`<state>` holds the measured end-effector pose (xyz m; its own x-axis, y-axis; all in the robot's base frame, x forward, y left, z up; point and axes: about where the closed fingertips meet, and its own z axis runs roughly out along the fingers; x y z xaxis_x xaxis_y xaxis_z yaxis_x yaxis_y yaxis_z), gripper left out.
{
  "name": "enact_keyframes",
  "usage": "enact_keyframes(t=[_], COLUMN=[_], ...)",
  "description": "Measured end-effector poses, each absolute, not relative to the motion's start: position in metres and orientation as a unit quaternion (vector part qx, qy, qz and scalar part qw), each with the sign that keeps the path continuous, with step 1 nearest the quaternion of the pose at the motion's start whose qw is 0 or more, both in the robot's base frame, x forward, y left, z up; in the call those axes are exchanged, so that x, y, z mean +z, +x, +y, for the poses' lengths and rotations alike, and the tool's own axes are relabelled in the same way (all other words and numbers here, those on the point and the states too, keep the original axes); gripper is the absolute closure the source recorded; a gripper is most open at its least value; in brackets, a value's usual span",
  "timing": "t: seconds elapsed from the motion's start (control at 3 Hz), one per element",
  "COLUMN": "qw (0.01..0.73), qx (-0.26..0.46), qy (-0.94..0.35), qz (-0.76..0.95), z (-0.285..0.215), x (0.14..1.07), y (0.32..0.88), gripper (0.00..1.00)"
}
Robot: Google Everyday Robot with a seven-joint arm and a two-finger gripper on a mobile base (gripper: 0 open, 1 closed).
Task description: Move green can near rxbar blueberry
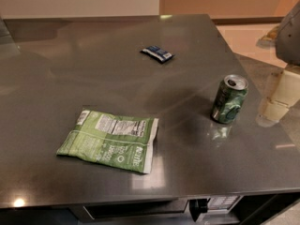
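Illegible print on bag [110, 142]; tool [284, 91] far right

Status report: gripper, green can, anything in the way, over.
Gripper at right edge, beside green can, not touching. Can upright, far from rxbar blueberry. Green snack bag lies left, off the path.

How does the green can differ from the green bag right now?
The green can stands upright, right of centre; the green bag lies flat, front left. The can is smaller and silver-topped; the bag is wide with white print. Both are green. The gripper is at the right edge.
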<state>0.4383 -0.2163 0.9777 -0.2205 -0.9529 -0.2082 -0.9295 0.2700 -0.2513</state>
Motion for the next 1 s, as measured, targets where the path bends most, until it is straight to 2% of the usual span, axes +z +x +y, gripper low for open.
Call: enact_keyframes(t=[1.0], qw=[0.168], qx=[0.003], qy=[-0.603], qz=[0.78], z=[-0.206], x=[0.958], y=[0.455], gripper=[0.0])
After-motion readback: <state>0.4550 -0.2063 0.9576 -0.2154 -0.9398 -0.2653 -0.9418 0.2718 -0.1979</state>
